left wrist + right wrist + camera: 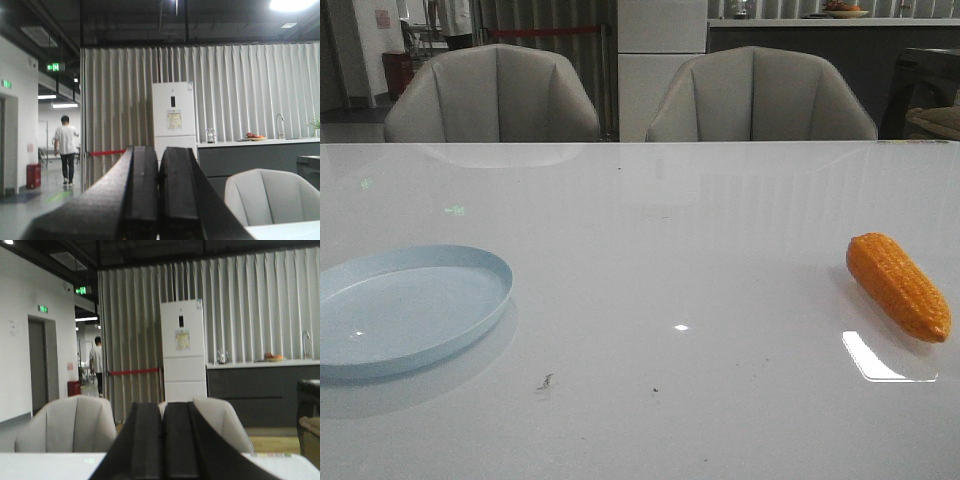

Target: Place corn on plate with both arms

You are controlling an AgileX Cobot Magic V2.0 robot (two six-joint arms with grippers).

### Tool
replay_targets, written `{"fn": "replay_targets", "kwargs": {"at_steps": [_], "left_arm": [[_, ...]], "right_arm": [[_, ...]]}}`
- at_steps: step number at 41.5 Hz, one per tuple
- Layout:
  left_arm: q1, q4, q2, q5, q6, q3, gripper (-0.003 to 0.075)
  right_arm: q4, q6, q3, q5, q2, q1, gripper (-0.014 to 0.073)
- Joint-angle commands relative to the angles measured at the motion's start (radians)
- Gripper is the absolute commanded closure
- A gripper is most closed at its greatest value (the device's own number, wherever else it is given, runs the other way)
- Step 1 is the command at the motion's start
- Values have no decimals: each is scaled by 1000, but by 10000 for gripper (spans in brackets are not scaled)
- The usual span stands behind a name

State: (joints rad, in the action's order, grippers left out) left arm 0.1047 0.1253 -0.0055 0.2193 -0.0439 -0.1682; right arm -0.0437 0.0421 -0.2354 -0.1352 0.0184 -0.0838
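The orange corn (899, 286) lies on the white table at the right, its blunt tip toward the front right. The pale blue plate (470, 262) sits at the left, partly cut off by the frame edge, with nothing on it. Neither gripper shows in the front view. In the left wrist view my left gripper (158, 155) is shut with its black fingers pressed together and nothing between them, pointing out over the room. In the right wrist view my right gripper (162, 410) is likewise shut and empty. Neither wrist view shows the corn or the plate.
Two grey chairs (495, 95) (760, 98) stand behind the table's far edge. A bright light reflection (875, 360) lies on the table just in front of the corn. Small dark specks (546, 381) mark the front middle of the table.
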Motion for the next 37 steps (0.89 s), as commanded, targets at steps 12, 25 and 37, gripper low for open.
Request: {"fn": "replay_targets", "kwargs": {"at_steps": [12, 25, 37], "left_arm": [[0, 26, 299, -243, -5, -404, 623], [0, 26, 689, -246, -5, -472, 623], [0, 19, 887, -248, -5, -472, 620]], "right_arm": [[-5, 0, -439, 313, -426, 6, 527], [-5, 0, -485, 308, -790, 6, 527], [-5, 0, -485, 301, -979, 6, 522]]}}
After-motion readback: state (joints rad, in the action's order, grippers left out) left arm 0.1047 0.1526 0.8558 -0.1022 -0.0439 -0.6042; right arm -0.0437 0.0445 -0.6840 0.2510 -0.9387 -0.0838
